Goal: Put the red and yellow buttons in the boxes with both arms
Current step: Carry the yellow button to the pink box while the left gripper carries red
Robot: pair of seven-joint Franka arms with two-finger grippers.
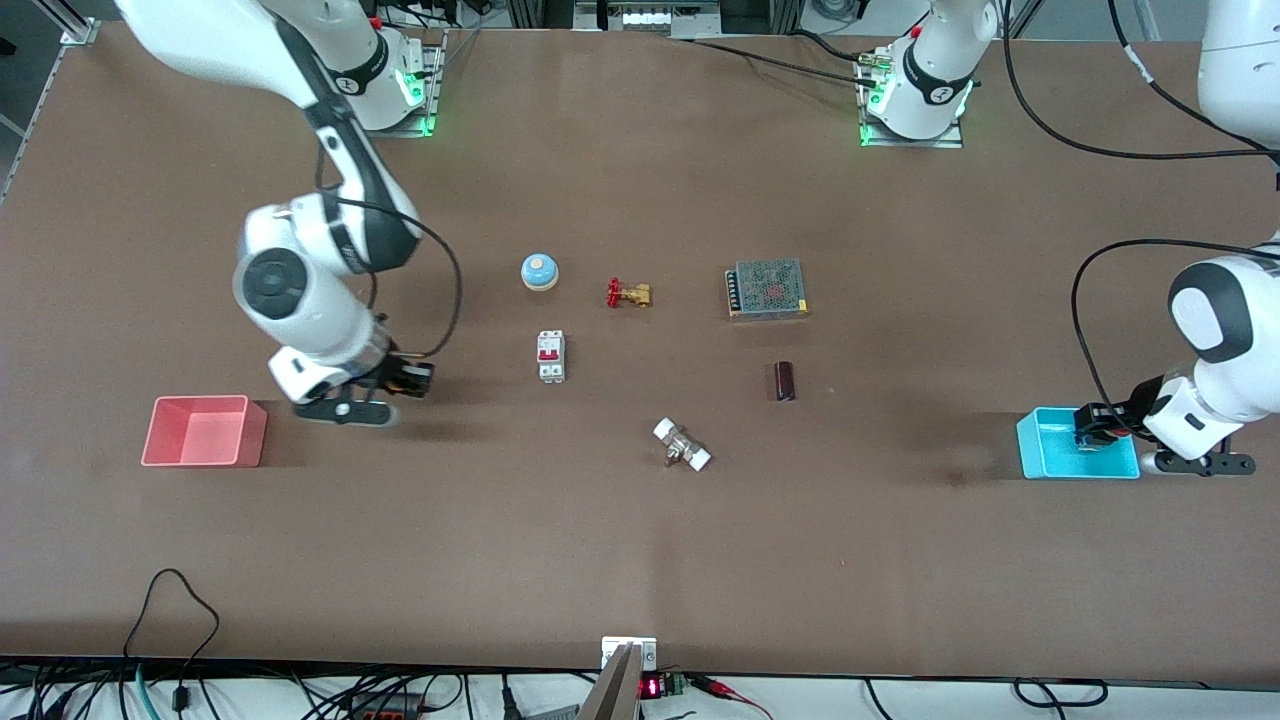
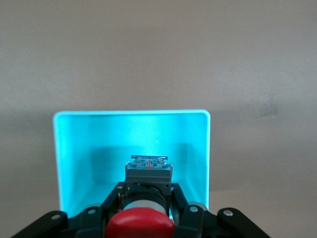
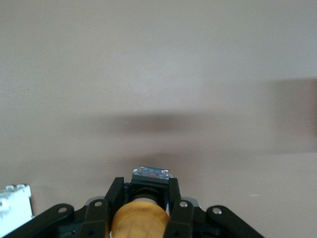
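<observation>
My left gripper [image 2: 147, 191] is shut on the dark base of the red button [image 2: 140, 224], whose round cap faces the wrist camera. It hangs over the open cyan box [image 2: 74, 148], which stands at the left arm's end of the table [image 1: 1078, 447]. My right gripper [image 3: 145, 191] is shut on the yellow button [image 3: 138, 221] and holds it over bare table. In the front view that right gripper [image 1: 410, 380] hovers beside the pink box [image 1: 205, 431], between the box and a white breaker. The pink box has nothing in it.
Mid-table lie a blue dome bell [image 1: 539, 271], a brass valve with a red handle [image 1: 628, 294], a white circuit breaker [image 1: 551, 356], a meshed power supply [image 1: 767, 288], a dark brown block [image 1: 785, 381] and a white-ended fitting [image 1: 682, 445].
</observation>
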